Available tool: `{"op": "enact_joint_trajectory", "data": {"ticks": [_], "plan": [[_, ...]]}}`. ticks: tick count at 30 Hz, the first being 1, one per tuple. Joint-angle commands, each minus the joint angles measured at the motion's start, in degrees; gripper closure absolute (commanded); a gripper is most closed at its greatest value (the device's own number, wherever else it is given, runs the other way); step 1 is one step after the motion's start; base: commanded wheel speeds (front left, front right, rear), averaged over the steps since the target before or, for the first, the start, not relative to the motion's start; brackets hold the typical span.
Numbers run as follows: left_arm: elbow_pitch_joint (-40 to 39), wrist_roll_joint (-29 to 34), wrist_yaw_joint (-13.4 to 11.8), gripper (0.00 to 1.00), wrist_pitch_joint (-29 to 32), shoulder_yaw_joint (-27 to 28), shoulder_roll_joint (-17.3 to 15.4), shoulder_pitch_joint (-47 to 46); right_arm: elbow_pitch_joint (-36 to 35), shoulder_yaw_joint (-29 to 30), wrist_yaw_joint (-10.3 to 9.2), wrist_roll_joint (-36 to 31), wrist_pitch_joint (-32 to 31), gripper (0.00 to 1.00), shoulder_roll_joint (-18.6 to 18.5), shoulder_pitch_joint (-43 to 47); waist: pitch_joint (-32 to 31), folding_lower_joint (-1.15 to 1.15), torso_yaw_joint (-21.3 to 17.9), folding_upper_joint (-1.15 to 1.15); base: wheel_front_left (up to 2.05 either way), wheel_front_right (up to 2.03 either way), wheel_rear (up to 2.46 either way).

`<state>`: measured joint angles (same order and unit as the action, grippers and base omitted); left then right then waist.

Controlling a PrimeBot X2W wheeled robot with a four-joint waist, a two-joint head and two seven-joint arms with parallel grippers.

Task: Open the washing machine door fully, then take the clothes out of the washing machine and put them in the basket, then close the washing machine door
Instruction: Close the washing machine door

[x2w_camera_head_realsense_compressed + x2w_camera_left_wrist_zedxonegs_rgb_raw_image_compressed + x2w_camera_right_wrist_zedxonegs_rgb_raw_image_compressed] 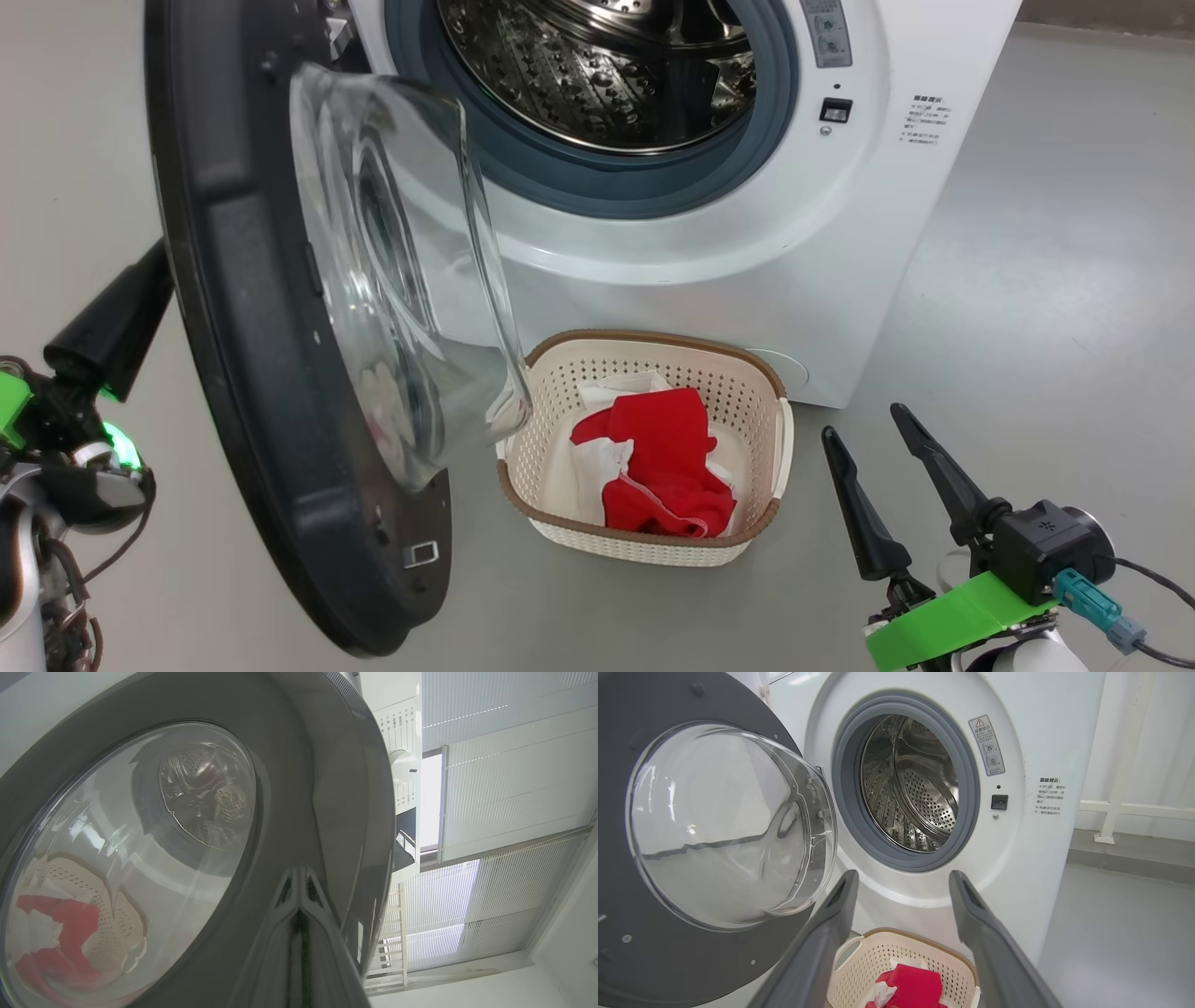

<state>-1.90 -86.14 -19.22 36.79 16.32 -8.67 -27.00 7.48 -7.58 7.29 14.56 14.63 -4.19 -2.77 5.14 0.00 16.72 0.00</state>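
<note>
**Left claw**: closed, the two dark fingers pressed together with nothing between them. The tips sit at the glossy outer face of the washing machine door, where they meet their own reflection. In the head view the claw reaches the door's outer side from the lower left.

**Right claw**: jaws spread wide and holding nothing. It hangs over the floor just right of the basket, fingers aimed at the washing machine. A green bracket sits on its wrist.

**Washing machine door:** swung open to the left of the machine, its inner side turned to the right. The wide black rim is seen nearly edge-on from the head. The clear glass bowl bulges toward the basket, with its lower edge just beside the basket's near left corner.

**Washing machine:** white front-loader standing on the grey floor. The grey rubber ring frames the open mouth, with the perforated steel drum visible inside. A black latch socket and printed labels are on the front, right of the mouth.

**Basket:** cream with perforated walls and a brown rim. It stands on the floor against the machine's front, below the mouth, between the door and the right claw.

**Clothes**: red fabric with white parts, heaped inside the basket. They are also seen through the door glass in the left wrist view.
</note>
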Motion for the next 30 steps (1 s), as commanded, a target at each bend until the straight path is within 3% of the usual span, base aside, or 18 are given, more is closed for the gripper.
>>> {"op": "enact_joint_trajectory", "data": {"ticks": [1,13,30], "plan": [[-2.5,-0.5,-0.1,1.00,0.7,1.3,-1.5,-0.2,-1.4,-1.3,0.20,0.6,0.4,0.00,-0.1,-2.4,0.0,0.00,-0.2,0.00,0.00,0.00,0.00],[-5.0,-0.3,-0.1,1.00,1.0,-1.1,1.2,1.3,-1.7,-2.1,0.20,0.5,0.4,0.00,0.0,-2.6,0.0,0.00,-1.9,0.00,0.00,0.00,0.00],[-1.2,-0.6,3.8,1.00,-5.7,-5.9,5.3,-0.3,-0.5,-2.4,0.20,1.3,0.4,0.00,0.3,-3.0,0.1,0.00,-6.0,0.00,0.00,0.00,0.00]]}}
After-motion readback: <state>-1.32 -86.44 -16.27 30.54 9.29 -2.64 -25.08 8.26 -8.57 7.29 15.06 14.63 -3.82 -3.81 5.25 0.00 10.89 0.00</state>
